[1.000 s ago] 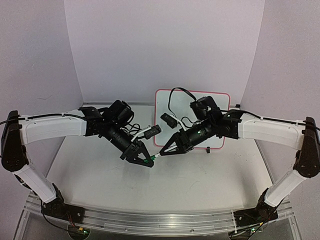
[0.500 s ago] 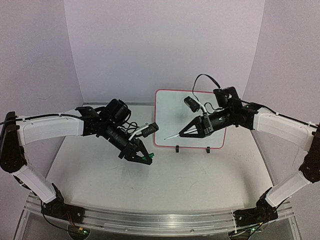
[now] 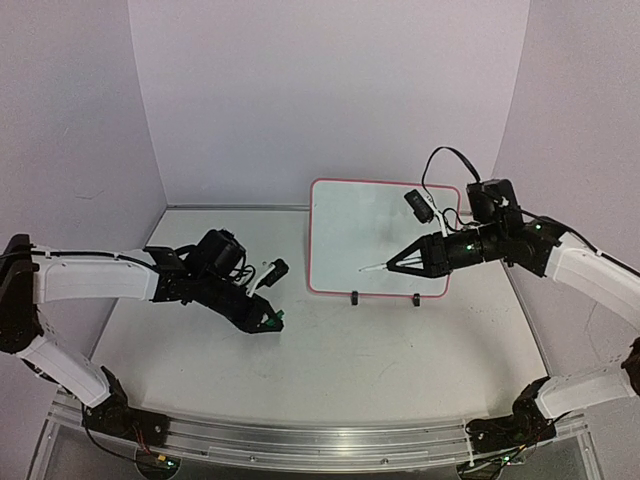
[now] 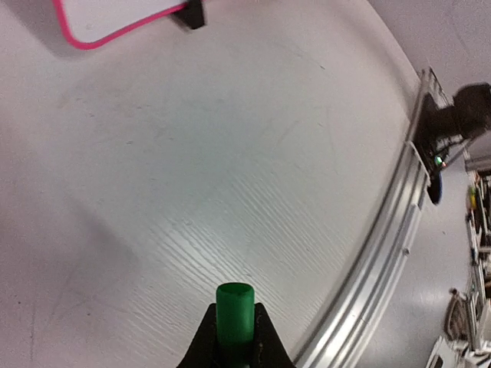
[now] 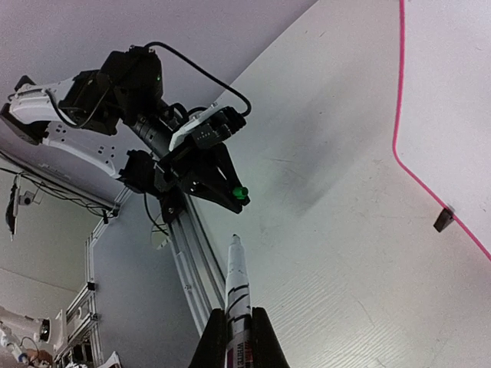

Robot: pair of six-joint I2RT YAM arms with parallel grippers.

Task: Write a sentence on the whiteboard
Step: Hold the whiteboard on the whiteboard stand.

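The whiteboard [image 3: 360, 235] stands upright on two black feet at the back centre, with a red-pink rim and a blank white face; no sentence shows on it. My right gripper [image 3: 412, 262] is shut on a white marker [image 5: 236, 295] with its cap off. The marker's tip [image 3: 362, 269] hangs in front of the board's lower middle. My left gripper [image 3: 266, 322] sits low over the table left of the board, shut on the green marker cap [image 4: 234, 313]. The board's corner [image 4: 115, 23] and one foot show at the top of the left wrist view.
The white table [image 3: 380, 350] ends at a metal rail [image 3: 300, 445] along the near edge. Lilac walls [image 3: 330, 90] close in the back and both sides. Cables loop above the right wrist [image 3: 445, 165].
The right arm has drawn back to the right with the uncapped marker. The left arm has moved left and lower with the green cap. The two grippers are now far apart.
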